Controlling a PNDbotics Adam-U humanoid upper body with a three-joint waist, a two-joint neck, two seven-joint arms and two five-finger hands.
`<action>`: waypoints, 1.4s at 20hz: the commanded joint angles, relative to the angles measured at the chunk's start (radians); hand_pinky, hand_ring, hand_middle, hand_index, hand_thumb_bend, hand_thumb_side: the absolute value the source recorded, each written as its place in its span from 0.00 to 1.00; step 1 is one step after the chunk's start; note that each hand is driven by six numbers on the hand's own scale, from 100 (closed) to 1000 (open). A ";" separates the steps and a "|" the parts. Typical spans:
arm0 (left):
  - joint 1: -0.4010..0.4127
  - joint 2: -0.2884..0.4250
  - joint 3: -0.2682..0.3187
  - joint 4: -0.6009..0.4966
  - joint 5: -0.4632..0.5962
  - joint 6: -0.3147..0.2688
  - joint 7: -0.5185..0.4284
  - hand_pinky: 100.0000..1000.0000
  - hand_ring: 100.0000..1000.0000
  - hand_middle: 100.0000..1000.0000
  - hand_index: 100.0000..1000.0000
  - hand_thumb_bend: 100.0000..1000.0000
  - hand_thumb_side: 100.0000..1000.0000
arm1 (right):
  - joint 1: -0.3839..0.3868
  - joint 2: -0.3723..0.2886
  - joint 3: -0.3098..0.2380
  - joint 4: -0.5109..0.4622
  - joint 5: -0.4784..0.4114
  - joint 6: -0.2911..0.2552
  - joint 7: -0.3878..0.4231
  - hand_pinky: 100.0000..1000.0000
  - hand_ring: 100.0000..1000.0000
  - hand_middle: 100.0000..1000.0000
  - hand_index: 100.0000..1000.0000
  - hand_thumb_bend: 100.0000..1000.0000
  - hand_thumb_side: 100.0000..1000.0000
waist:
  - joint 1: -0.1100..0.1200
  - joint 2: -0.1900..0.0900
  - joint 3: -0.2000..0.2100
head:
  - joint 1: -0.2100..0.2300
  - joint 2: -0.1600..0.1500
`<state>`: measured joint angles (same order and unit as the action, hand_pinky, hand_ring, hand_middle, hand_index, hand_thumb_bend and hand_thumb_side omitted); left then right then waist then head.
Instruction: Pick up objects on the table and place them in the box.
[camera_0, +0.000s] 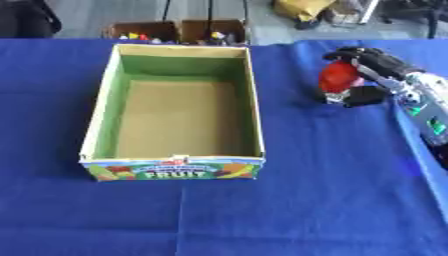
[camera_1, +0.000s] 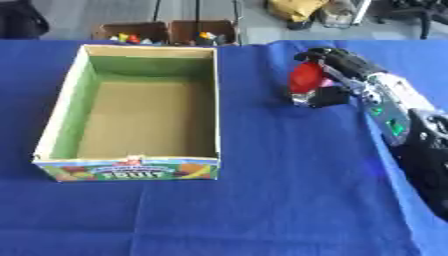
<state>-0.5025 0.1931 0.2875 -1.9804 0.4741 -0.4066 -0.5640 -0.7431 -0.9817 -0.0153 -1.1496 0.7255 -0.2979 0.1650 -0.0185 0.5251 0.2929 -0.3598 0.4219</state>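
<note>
A red rounded object (camera_0: 338, 78) sits in my right hand (camera_0: 360, 65), whose black fingers and thumb curl round it to the right of the box, just above the blue cloth. The open cardboard box (camera_0: 105, 95) has green inner walls, a brown bottom and a "FRUIT" label on its front; nothing lies inside it. My right forearm (camera_1: 385, 102) runs in from the right edge. My left hand shows in neither view.
Blue cloth (camera_0: 306, 200) covers the table. Beyond the far edge stand two small brown boxes (camera_0: 179, 31) with colourful items, plus a yellow bag (camera_0: 302, 9) on the floor.
</note>
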 joint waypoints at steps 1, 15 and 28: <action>-0.005 0.023 0.006 -0.020 -0.004 0.004 0.002 0.60 0.70 0.73 0.93 0.00 0.93 | -0.004 -0.042 -0.006 -0.029 -0.009 0.013 -0.007 0.63 0.94 0.84 0.95 0.57 0.90 | 0.001 -0.029 -0.004 | 0.005 0.005; -0.003 0.018 0.008 -0.020 -0.006 0.011 0.007 0.61 0.70 0.72 0.93 0.00 0.93 | 0.019 -0.042 0.000 -0.027 -0.011 0.038 -0.010 0.59 0.93 0.82 0.92 0.52 0.60 | 0.004 -0.035 -0.015 | 0.007 0.013; -0.004 0.015 0.012 -0.020 -0.008 0.009 0.012 0.62 0.71 0.72 0.92 0.00 0.92 | 0.018 -0.037 0.000 -0.025 -0.096 0.061 0.000 0.55 0.90 0.77 0.86 0.41 0.51 | 0.007 -0.027 -0.013 | 0.001 0.015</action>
<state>-0.5014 0.1927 0.2882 -1.9804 0.4689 -0.3980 -0.5564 -0.7201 -0.9819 -0.0110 -1.1663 0.6412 -0.2399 0.1639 -0.0133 0.5214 0.2806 -0.3584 0.4311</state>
